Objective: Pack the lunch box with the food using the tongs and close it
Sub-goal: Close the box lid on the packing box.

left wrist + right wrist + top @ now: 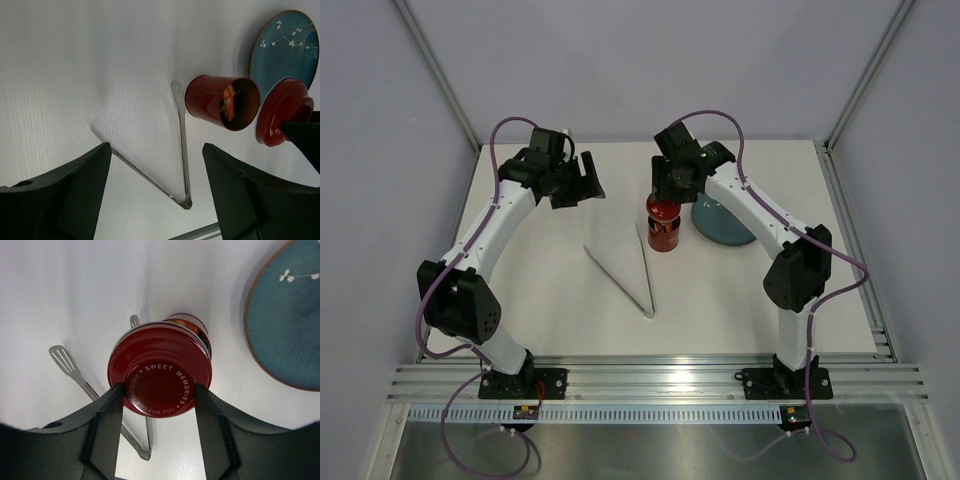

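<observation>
Our right pincer [158, 407] is clamped on the red lid [160, 370]; the lunch box [192, 324] stands under it, with food [229, 97] inside; our left pincer [156, 160] is wide apart, holding nothing; the tongs [183, 145] lie flat below it.

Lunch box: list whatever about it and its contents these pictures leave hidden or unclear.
- Right wrist: the lid, held in the right gripper, covers nearly all of the lunch box; only a rim sliver shows.
- Top external: lid hides part of the lunch box mouth.
- Left wrist: the food shows only as orange glints in the dark inside; piece count unclear.
</observation>
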You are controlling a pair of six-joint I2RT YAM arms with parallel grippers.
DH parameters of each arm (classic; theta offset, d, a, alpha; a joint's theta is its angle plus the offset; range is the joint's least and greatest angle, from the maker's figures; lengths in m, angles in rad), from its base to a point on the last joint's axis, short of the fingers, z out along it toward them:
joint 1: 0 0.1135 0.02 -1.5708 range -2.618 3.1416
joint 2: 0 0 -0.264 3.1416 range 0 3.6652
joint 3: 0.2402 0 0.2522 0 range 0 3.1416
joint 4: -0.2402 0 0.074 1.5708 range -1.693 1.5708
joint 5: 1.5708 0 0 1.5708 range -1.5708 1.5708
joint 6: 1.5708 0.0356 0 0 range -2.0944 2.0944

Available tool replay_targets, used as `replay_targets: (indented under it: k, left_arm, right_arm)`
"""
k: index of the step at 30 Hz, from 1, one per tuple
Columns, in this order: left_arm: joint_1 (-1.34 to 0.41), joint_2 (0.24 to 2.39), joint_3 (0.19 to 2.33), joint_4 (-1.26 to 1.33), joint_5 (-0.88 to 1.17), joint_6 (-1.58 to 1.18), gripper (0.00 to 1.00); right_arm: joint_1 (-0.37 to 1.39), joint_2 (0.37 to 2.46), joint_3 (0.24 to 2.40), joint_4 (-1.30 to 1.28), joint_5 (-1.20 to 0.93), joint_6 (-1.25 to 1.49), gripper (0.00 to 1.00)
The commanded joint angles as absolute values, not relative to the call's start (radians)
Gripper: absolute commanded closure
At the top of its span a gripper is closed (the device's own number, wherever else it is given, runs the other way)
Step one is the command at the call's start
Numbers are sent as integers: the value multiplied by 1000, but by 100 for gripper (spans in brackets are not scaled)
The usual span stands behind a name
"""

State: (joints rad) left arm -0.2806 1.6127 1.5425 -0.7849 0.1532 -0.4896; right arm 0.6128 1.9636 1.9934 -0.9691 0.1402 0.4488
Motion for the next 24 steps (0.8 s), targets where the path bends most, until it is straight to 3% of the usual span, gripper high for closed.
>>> replay_targets:
  k: [1,24]
  left_arm:
    - [-276,1614,1578,-772,147,-480,22]
    - [-275,1601,1557,-776,121,-477,22]
  right_arm:
    - [607,1950,1980,-978,109,456,49]
    - [609,2082,1950,-963,130,436,47]
